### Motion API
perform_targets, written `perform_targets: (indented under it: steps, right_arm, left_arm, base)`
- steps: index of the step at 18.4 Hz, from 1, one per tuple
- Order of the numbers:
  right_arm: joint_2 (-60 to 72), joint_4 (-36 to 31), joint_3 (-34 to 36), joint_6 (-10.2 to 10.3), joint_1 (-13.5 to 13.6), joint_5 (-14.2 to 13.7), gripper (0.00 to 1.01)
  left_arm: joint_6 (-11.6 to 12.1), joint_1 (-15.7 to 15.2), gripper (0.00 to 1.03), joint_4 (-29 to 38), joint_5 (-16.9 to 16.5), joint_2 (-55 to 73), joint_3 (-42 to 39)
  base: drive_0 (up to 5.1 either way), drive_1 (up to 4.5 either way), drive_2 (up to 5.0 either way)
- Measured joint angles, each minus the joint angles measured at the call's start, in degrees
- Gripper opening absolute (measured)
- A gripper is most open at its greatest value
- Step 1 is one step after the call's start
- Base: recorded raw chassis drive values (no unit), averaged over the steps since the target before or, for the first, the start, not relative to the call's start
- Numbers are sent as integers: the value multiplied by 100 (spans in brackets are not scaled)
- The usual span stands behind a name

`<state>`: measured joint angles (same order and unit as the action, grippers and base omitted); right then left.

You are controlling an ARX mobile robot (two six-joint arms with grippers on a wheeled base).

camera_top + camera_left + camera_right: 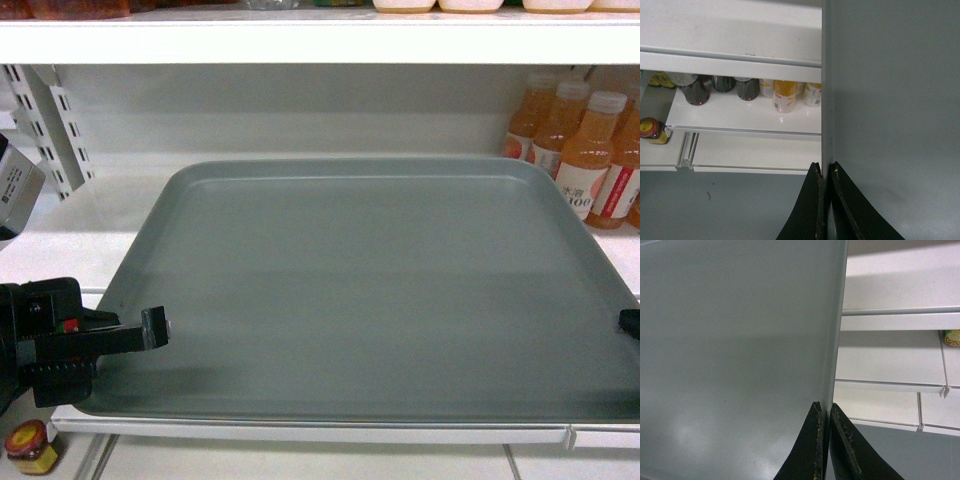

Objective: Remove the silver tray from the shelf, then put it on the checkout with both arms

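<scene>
Silver tray (370, 280) fills most of the head view, lying over the white shelf (90, 235) with its near edge past the front lip. Orange drink bottles (585, 150) stand on the shelf just beside its far right corner. The left tool (826, 172) is clenched on the tray's left rim; the right tool (826, 412) is clenched on its right rim.

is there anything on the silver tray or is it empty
Empty: the silver tray shows only bare grey surface, with each claw pinching a side rim.
</scene>
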<state>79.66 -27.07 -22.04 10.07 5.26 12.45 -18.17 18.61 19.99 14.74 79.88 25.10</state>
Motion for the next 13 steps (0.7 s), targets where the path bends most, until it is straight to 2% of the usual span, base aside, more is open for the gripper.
perform_targets:
  steps: [13]
  right_arm:
    - [0,-13,-4,0,0,0,3]
  left_arm:
    - [0,0,3,24,4,0,0]
  base:
    - [10,-409,428]
